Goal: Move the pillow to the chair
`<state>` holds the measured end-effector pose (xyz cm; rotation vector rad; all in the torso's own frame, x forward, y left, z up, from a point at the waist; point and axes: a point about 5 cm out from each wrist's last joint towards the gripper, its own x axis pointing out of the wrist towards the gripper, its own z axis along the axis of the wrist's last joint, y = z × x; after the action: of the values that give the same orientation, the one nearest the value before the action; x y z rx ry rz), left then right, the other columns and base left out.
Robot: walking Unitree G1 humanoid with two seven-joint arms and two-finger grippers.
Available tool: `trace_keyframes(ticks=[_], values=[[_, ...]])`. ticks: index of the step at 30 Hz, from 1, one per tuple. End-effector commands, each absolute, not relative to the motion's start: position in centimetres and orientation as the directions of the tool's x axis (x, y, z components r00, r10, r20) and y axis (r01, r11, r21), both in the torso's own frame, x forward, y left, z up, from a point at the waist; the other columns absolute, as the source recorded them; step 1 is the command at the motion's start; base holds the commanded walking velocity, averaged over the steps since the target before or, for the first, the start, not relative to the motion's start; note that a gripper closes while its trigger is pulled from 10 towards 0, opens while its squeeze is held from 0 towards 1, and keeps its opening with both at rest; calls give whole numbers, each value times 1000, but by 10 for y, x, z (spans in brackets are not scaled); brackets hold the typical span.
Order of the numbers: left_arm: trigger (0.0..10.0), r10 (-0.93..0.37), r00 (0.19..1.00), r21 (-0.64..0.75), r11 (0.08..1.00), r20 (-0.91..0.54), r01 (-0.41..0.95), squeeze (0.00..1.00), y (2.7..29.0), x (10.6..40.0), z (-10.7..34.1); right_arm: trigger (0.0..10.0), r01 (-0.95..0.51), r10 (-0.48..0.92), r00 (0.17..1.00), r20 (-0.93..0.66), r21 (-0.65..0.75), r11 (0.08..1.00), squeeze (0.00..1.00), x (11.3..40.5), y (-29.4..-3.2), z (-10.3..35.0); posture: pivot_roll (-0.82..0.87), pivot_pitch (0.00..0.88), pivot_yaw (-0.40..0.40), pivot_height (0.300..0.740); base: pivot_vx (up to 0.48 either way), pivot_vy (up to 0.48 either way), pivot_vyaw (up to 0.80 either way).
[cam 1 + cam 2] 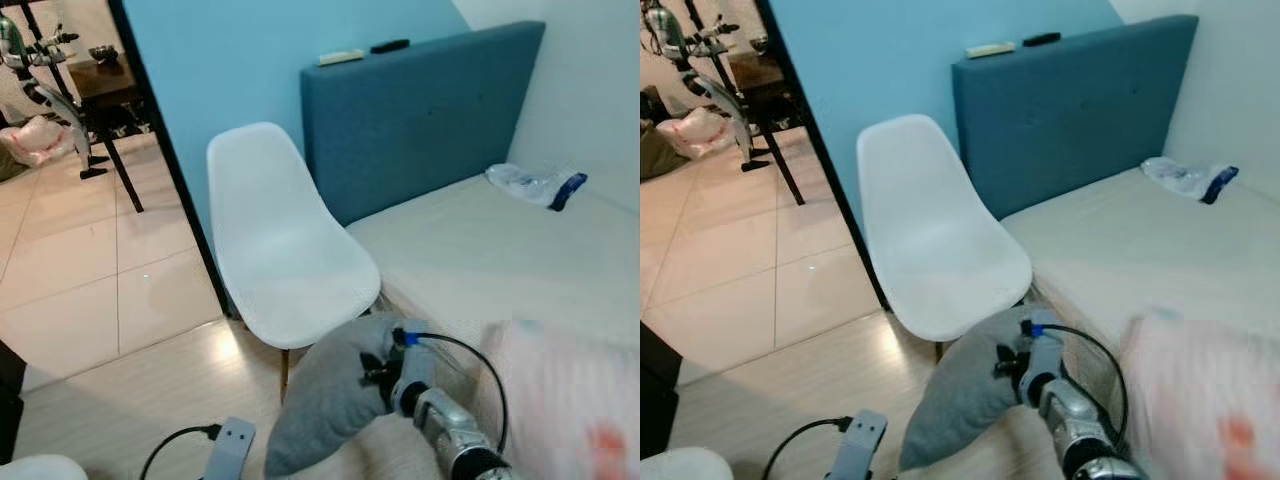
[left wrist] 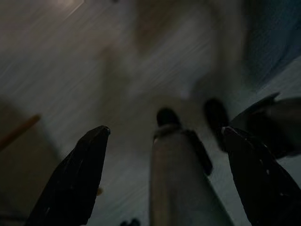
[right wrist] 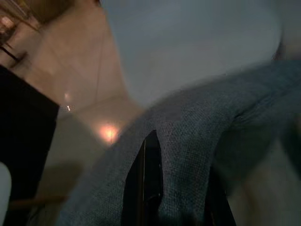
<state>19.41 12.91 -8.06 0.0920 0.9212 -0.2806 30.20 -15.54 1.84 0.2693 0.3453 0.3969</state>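
Note:
A grey pillow [image 1: 325,400] hangs low in front of me, just off the front edge of the white shell chair [image 1: 285,250]. My right gripper [image 1: 378,375] is shut on the pillow's upper edge; in the right wrist view the grey fabric [image 3: 197,122] is pinched against a black finger [image 3: 146,183]. The chair's seat is bare and stands against the blue wall, beside the bed. In the left wrist view, which is dark and blurred, my left gripper [image 2: 165,131] is open and holds nothing. Its wrist [image 1: 232,442] sits low at the left.
A bed [image 1: 480,250] with a blue headboard [image 1: 420,110] lies right of the chair, with a plastic bag [image 1: 535,183] on it. A pale pink cushion [image 1: 570,400] is blurred at lower right. A dark table [image 1: 105,85] and exercise bike [image 1: 45,70] stand beyond the doorway.

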Motion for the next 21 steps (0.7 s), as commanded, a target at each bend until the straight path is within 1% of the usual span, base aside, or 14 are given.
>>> trace_keyframes(ticks=[1,2,4,5,7,8,10,11,12,14,15,18,20,21], values=[[10000,-190,555,-28,958,-810,287,0,135,191,-83,10000,-487,511,860,-1,300,820,0,326,-134,65,-99,0,58,740,0,-480,0],[10000,-191,555,-29,957,-809,287,0,135,191,-83,10000,-503,521,853,22,300,811,0,327,-132,69,-99,0,58,740,0,-480,0],[10000,-192,557,-32,958,-808,285,0,134,191,-82,10000,-566,556,821,127,310,764,0,332,-125,87,-99,0,59,740,0,-480,0],[10000,-192,557,-32,958,-808,285,0,134,191,-82,10000,-566,556,821,127,310,764,0,332,-125,87,-99,0,59,740,0,-480,0],[10000,-195,560,-34,958,-805,285,0,133,192,-82,10000,-649,593,760,264,328,686,0,336,-117,114,-97,0,61,740,0,-480,0],[10000,-195,560,-34,958,-805,285,0,133,192,-82,10000,-649,593,760,264,328,686,0,336,-117,114,-97,0,61,740,0,-480,0],[10000,-189,576,-41,965,-796,260,0,133,195,-80,10000,-761,663,649,374,310,570,0,332,-105,140,-98,0,62,740,0,0,0],[10000,-187,583,-40,966,-791,256,0,132,197,-79,10000,-815,722,580,378,265,516,0,327,-96,146,-98,0,60,740,0,0,0],[10000,-188,588,-40,966,-787,255,0,132,199,-78,10000,-847,764,532,366,230,480,0,323,-90,148,-96,0,58,740,0,0,0],[10000,-189,595,-43,967,-781,250,0,130,202,-76,10000,-879,834,477,278,167,447,0,317,-80,140,-95,0,57,740,0,0,0],[10000,-189,595,-43,967,-781,250,0,130,202,-76,10000,-879,834,477,278,167,447,0,317,-80,140,-95,0,57,740,0,0,0],[10000,-189,603,-50,969,-775,241,0,129,205,-75,10000,-888,862,458,215,142,436,0,314,-76,132,-96,0,56,740,0,0,0],[10000,-192,616,-58,971,-764,231,0,127,209,-73,10000,-899,890,434,142,123,420,0,308,-72,121,-97,0,55,740,0,0,0],[10000,-192,616,-58,971,-764,231,0,127,209,-73,10000,-899,890,434,142,123,420,0,308,-72,121,-97,0,55,740,0,0,0]])
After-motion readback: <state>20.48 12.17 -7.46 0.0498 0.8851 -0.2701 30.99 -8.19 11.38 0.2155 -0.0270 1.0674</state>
